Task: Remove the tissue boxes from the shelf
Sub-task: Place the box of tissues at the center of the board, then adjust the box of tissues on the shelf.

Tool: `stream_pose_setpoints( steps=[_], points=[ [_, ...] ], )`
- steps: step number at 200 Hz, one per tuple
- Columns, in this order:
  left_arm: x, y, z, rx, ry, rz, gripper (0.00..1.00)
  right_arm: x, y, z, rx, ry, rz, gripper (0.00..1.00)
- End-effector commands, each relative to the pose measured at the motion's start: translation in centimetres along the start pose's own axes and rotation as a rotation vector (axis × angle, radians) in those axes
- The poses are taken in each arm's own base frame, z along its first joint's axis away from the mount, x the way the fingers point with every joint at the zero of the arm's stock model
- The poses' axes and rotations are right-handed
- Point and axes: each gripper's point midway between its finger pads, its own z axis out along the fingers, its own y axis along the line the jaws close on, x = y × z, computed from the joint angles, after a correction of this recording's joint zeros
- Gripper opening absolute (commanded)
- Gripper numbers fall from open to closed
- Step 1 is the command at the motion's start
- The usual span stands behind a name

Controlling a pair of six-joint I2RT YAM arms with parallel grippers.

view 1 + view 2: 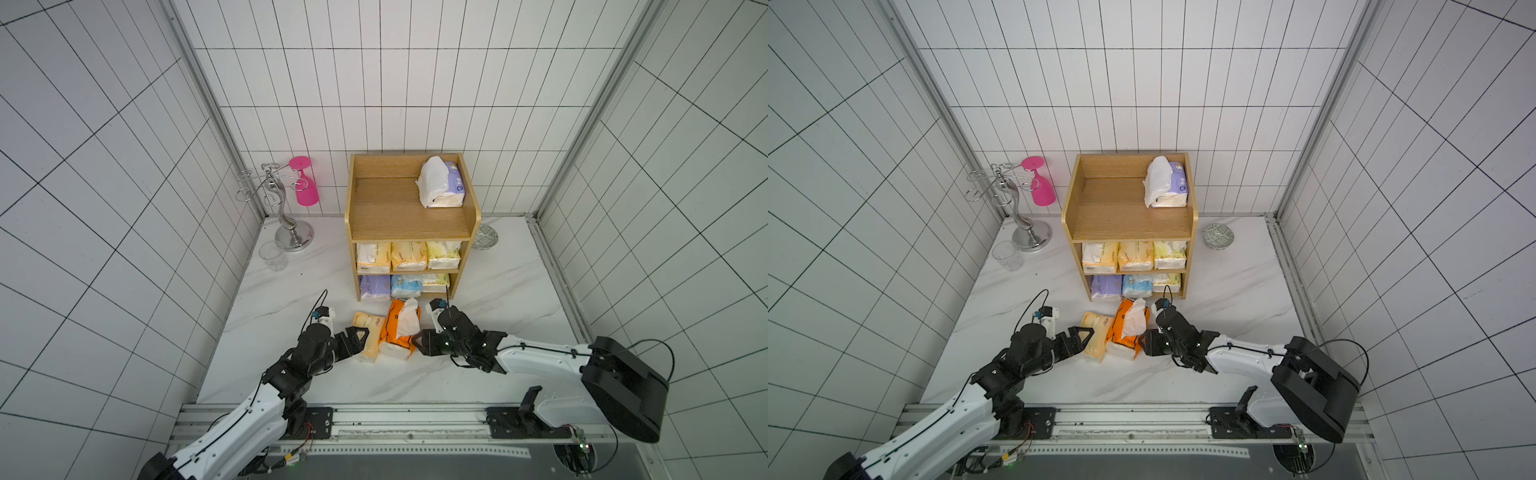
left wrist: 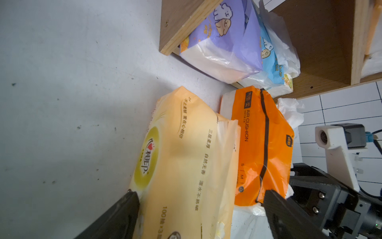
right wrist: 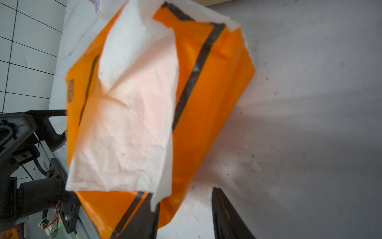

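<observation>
Your right gripper (image 3: 184, 194) sits half-open at the orange pack (image 3: 217, 82), left gripper (image 2: 200, 192) wide astride the cream pack (image 2: 182, 144); both look soft, slippery (light too), so pinch mid-body.

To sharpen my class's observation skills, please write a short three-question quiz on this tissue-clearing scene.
1. How many plastic-wrapped tissue packs sit in the light-brown wooden three-tier shelf?
2. True or false: the orange plastic-wrapped tissue pack lies on the white marble tabletop.
3. The upside-down pink goblet hangs from: A) the silver wire stand; B) the shelf; C) the tiled wall.
Key: 1) seven; 2) true; 3) A.
</observation>
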Motion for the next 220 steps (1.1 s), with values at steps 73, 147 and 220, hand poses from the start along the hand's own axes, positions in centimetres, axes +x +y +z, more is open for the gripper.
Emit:
stream_pose_setpoints(
  steps=[73,147,220],
  points=[
    [-1.6,-1.7,-2.6,0.029,-0.093,0.017,0.98,-1.4,1.8,-1.9,0.006,-0.025,-0.079,0.48],
    [-7.3,-5.8,-4.7,0.032,-0.281,0.154,0.98,-4.6,2.8,-13.4,0.021,-0.264,-0.153,0.54],
    [-15.7,-14.4,-5.8,0.025,-0.42,0.33,0.98,-14.8,8.9,-24.1,0.091,-0.561,-0.213,0.61]
  ],
)
